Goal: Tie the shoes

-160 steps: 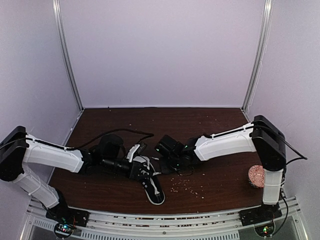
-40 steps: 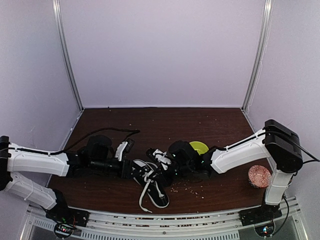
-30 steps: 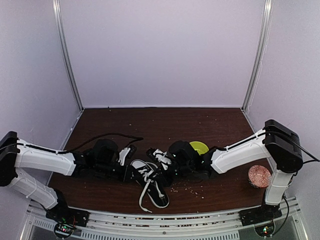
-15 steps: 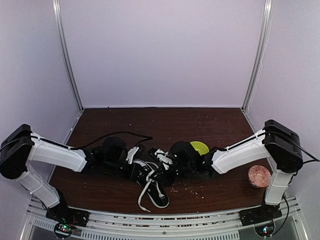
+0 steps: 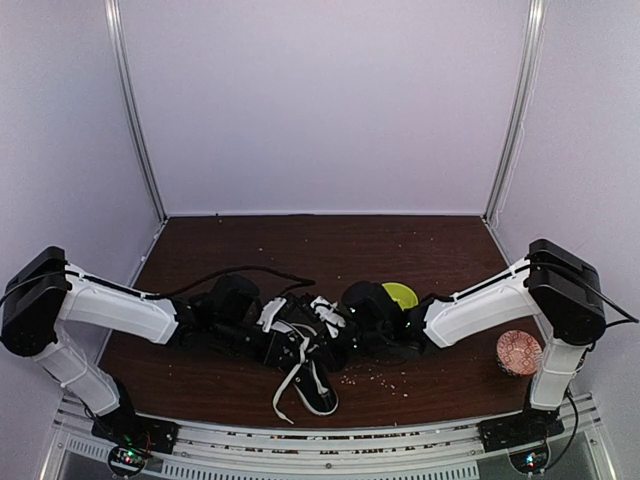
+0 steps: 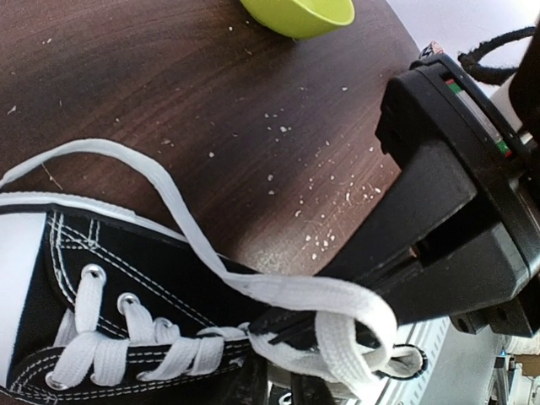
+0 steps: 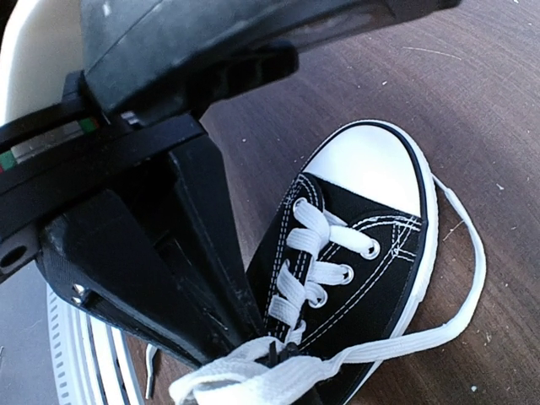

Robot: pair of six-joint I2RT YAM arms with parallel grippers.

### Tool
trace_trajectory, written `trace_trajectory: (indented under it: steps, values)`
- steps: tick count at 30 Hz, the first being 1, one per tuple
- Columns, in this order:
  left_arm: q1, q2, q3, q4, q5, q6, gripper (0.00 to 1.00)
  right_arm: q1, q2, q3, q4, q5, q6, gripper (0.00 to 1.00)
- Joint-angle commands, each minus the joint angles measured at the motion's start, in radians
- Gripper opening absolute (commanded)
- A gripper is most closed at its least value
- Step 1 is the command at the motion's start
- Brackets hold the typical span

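Note:
The black shoe (image 5: pixel 312 385) with a white toe cap lies between both arms, toe toward the near edge. My right gripper (image 5: pixel 333 335) is shut at the top of the lacing (image 7: pixel 278 359), with the white lace (image 7: pixel 393 342) bunched at its tips. In the left wrist view that lace (image 6: pixel 321 295) loops round the right gripper's black fingers (image 6: pixel 383 256). My left gripper (image 5: pixel 300 340) reaches in from the left, its tips (image 6: pixel 278 390) narrowly apart at the frame's bottom edge, right below the loop. Whether lace lies between them is hidden. One loose lace end (image 5: pixel 283 395) trails beside the shoe (image 6: pixel 101 278).
A green bowl (image 5: pixel 400 294) sits just behind the right wrist and shows at the top of the left wrist view (image 6: pixel 299 13). A patterned cup (image 5: pixel 513 352) stands by the right arm's base. Crumbs (image 5: pixel 375 375) are scattered right of the shoe.
My left arm has pushed rightward to the shoe's lacing and its fingers have narrowed. The right gripper has shifted, risen and turned, and the shoe has barely moved.

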Motion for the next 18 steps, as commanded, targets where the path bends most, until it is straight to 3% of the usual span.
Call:
trace_trajectory:
  steps: [1, 8, 18]
  values:
    - [-0.01, 0.009, 0.065, -0.051, -0.049, 0.071, 0.13, -0.01, -0.03, -0.005, 0.064, 0.01, 0.007, 0.0]
    - [-0.023, 0.014, 0.139, -0.194, -0.121, 0.163, 0.13, -0.009, -0.03, -0.007, 0.066, 0.009, 0.008, 0.0]
    - [-0.056, 0.052, 0.174, -0.19, -0.084, 0.214, 0.23, -0.012, -0.027, -0.005, 0.067, 0.01, 0.01, 0.0]
